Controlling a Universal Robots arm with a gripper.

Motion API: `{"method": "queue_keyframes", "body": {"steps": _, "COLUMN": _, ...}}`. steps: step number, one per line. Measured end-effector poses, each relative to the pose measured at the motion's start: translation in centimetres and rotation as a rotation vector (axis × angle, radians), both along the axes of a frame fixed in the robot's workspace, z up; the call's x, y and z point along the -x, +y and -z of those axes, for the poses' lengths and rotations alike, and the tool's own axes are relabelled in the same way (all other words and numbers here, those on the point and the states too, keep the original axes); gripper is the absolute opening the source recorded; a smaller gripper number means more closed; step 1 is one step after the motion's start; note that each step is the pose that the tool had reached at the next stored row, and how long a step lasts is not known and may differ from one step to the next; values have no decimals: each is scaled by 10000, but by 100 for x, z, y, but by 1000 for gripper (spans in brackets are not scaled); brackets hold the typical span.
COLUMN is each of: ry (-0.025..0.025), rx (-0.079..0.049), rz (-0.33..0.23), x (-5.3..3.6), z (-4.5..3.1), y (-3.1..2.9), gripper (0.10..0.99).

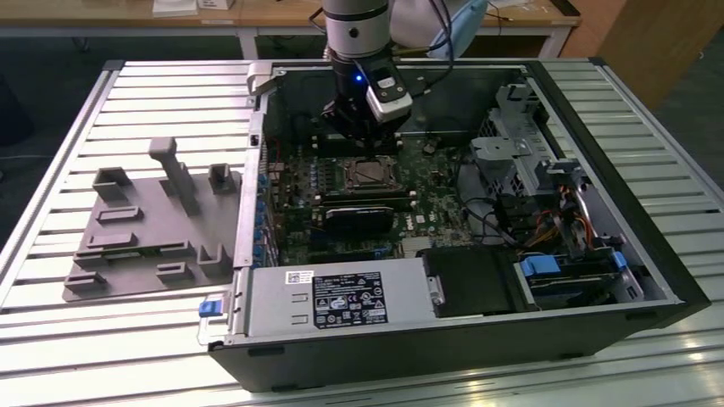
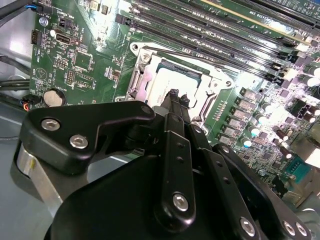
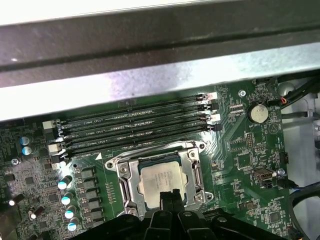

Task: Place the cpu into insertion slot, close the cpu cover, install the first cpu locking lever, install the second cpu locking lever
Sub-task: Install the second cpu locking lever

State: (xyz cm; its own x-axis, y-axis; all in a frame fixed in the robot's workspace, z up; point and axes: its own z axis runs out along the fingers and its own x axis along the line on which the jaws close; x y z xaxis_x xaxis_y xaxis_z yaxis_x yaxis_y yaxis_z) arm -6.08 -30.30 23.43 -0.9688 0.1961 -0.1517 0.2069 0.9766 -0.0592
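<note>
My jaws hang over the socket, closed together and holding nothing.

In the exterior view my jaws [image 1: 364,146] are inside the open computer case [image 1: 633,246] on the table [image 1: 68,356], just above the insertion slot [image 1: 368,174]. In the second wrist view my fingertips [image 2: 174,98] are pressed together, touching or almost touching the cpu [image 2: 167,86], which sits flat in the insertion slot [image 2: 135,82]. In the first wrist view the cpu [image 3: 162,177] lies straight below my jaws [image 3: 167,196], with the cpu cover [image 3: 196,172] lying flat around it, and the long memory slots [image 3: 135,127] are beyond them.
</note>
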Motion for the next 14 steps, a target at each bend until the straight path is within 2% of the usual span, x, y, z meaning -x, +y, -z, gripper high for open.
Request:
{"method": "queue_keyframes", "body": {"steps": 6, "ry": 2, "rx": -1, "rz": 0, "x": -2, "z": 0, "y": -15, "gripper": 106}}
{"method": "queue_keyframes", "body": {"steps": 14, "ry": 1, "rx": -4, "rz": 0, "x": -8, "z": 0, "y": -116, "gripper": 106}}
